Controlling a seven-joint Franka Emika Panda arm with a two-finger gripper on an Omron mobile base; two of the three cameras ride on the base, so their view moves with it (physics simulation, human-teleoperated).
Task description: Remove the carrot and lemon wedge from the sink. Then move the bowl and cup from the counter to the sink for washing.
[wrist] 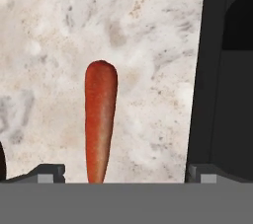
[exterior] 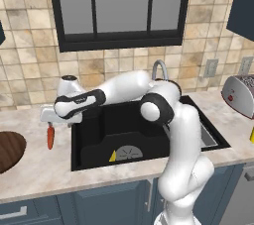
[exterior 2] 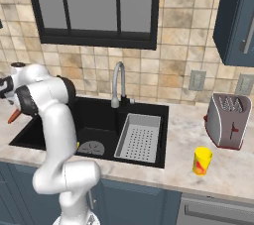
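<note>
The slim orange-red carrot lies on the beige counter just left of the black sink. My gripper hovers directly over it, open, with the fingers wide apart on either side and nothing held. The carrot's tip also peeks out past the arm. A yellow lemon wedge rests on the sink floor beside the round grey drain. The dark brown bowl sits at the counter's left edge. A yellow cup stands on the counter right of the sink.
A curved silver faucet rises behind the sink, and a grey perforated tray fills its right side. A silver toaster stands at the far right. The tiled wall and a dark window lie behind.
</note>
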